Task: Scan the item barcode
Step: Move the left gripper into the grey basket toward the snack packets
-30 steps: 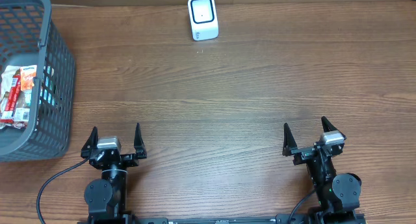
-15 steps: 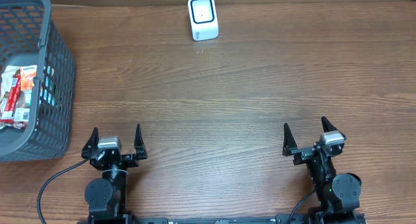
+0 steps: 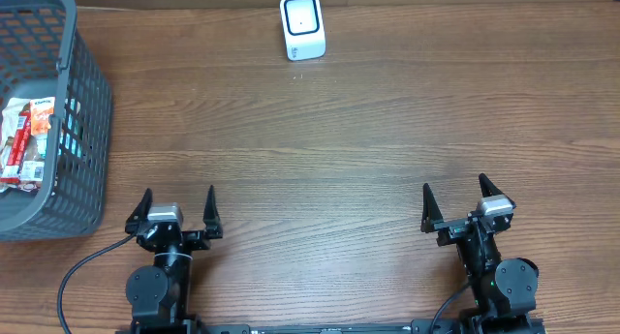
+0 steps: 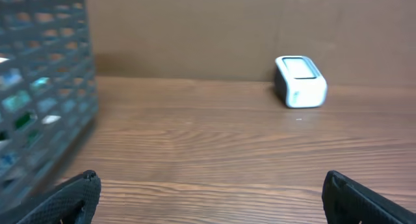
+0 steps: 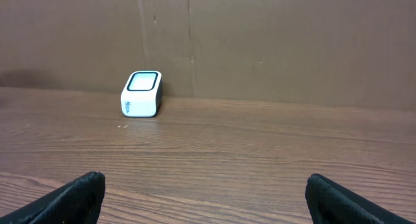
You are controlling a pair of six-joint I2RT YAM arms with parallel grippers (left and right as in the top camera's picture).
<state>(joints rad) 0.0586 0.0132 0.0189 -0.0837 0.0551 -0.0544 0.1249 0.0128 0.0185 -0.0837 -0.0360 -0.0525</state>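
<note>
The left gripper has edged slightly away from the basket — nothing else has stirred. It and the right gripper, the latter well apart from the basket, both stand wide open and empty. The snack packets lie inside the basket. They look light, crinkly and slippery — I'd pinch one across its flat middle, gently.

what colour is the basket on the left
Grey, a mesh basket with snack packets inside; the overhead view shows it best.
</note>
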